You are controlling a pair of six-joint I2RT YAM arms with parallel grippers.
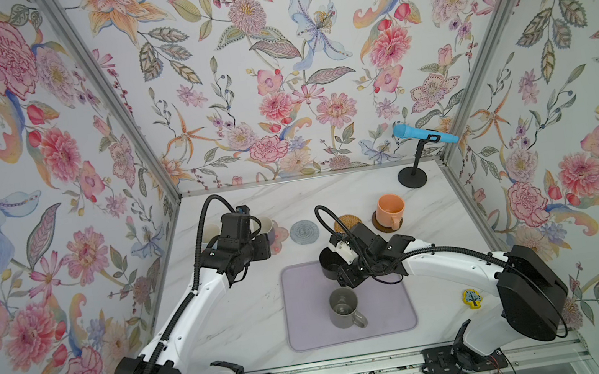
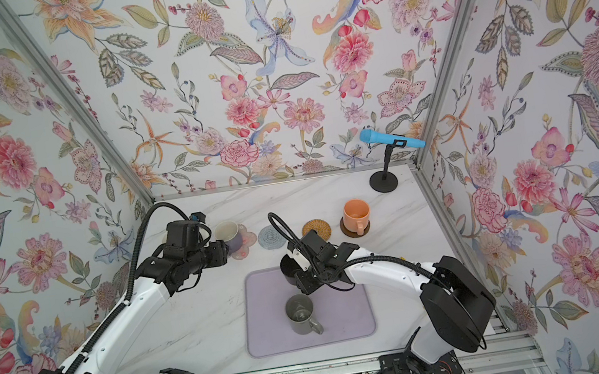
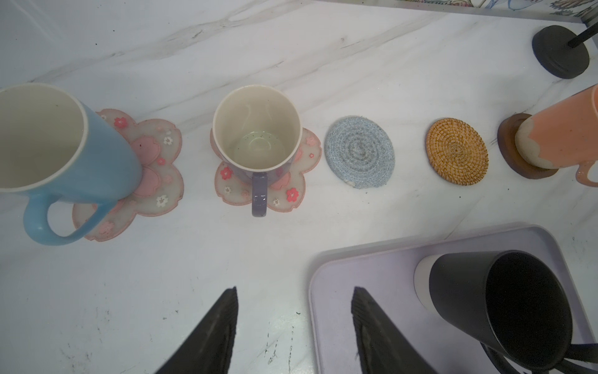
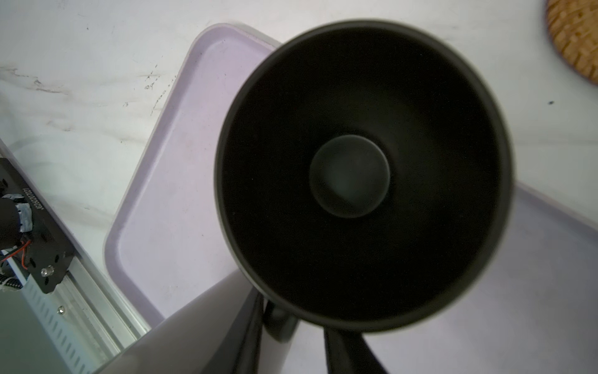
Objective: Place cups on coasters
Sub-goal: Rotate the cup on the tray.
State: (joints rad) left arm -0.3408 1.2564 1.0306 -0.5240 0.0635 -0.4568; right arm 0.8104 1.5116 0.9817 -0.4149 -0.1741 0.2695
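My right gripper (image 4: 294, 323) is shut on the handle of the black cup (image 4: 356, 175), which stands at the lilac mat's far edge (image 1: 330, 266). The grey cup (image 1: 344, 308) stands upright mid-mat. The peach cup (image 1: 389, 208) sits on the dark brown coaster (image 3: 508, 142). The purple-grey cup (image 3: 255, 129) and the light blue cup (image 3: 106, 155) each sit on a pink flower coaster (image 3: 291, 194) (image 3: 155, 155). The grey ringed coaster (image 3: 359, 152) and woven tan coaster (image 3: 456, 152) are bare. My left gripper (image 3: 294, 291) hangs open and empty near the purple-grey cup.
The large lilac mat (image 1: 309, 315) lies in the middle of the marble table. A black round stand base (image 1: 412, 178) with a blue microphone (image 1: 423, 135) is at the back right corner. A small yellow object (image 1: 471, 298) lies by the right arm.
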